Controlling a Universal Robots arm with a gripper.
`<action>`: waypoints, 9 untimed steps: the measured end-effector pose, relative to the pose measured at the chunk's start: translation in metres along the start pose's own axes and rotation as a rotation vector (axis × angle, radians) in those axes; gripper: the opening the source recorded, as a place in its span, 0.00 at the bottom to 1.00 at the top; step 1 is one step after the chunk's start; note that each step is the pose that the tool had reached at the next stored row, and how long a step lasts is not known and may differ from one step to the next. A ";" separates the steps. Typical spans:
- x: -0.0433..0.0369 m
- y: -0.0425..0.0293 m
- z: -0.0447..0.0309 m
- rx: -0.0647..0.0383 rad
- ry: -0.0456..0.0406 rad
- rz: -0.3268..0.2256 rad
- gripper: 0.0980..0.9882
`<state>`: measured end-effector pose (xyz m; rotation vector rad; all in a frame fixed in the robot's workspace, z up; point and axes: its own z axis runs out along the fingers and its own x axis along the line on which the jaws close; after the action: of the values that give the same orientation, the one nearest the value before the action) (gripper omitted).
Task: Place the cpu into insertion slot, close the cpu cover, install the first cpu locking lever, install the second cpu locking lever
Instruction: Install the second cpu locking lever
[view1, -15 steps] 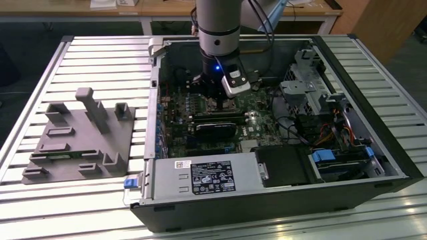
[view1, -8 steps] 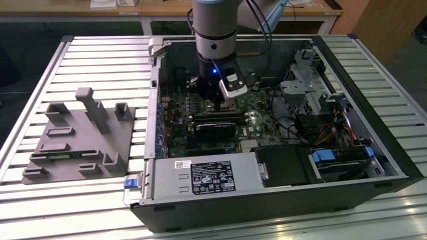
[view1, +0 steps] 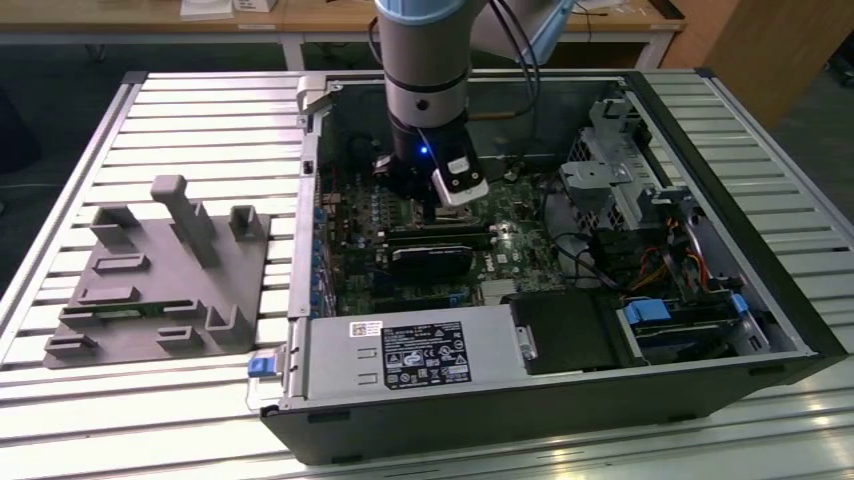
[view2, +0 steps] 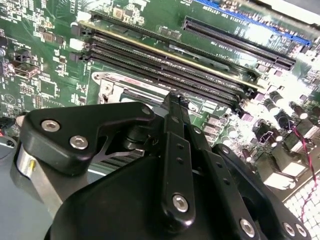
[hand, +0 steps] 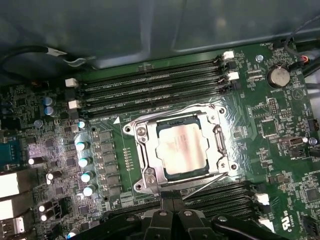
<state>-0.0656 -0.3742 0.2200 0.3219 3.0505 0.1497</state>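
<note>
End effector (hand: 172, 212) low over cpu (hand: 181, 148)

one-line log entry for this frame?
arm: over motherboard in case | cpu: in socket | cpu cover: down around cpu | gripper: just off cover edge, at a thin lever

Arm (view1: 424, 60) upright, wrist down, gripper (hand: 172, 207) pointing downward

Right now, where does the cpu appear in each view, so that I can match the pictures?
First wrist view: the cpu lies in the socket, framed by the cpu cover.
Second wrist view: the gripper blocks the socket.
Exterior view: the gripper stands over it.
Shared landmark, both wrist views: the memory slots beside the socket.
</note>
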 end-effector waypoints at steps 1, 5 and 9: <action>0.0000 -0.0014 0.0004 -0.004 0.0008 0.000 0.01; -0.0006 -0.0068 0.0016 -0.016 0.0034 0.000 0.01; -0.0010 -0.0121 0.0028 -0.028 0.0060 0.000 0.01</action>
<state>-0.0669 -0.3859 0.2160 0.3198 3.0514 0.1927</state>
